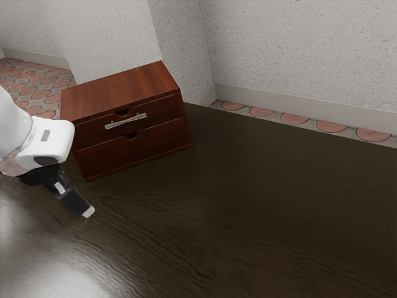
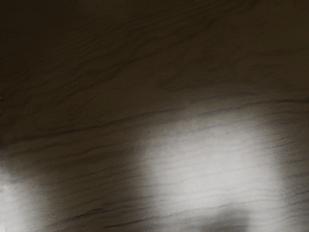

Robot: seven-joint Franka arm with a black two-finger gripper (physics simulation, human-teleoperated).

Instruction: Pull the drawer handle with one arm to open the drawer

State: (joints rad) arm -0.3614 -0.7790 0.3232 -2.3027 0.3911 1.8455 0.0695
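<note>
Handle (image 1: 126, 120) lies well apart from gripper (image 1: 82, 207).

The exterior camera stands high beside the white robot arm (image 1: 18, 133), which enters from the exterior view's left. It looks down slantwise across the dark wood-grain desk (image 1: 260, 211) toward the reddish-brown wooden two-drawer cabinet (image 1: 124, 93) and the speckled grey wall corner (image 1: 298, 43), from a middling way off. The wrist camera, by the black end effector (image 1: 84, 210), faces down, very close to the desk (image 2: 145, 72). Both views share that desk top.
</note>
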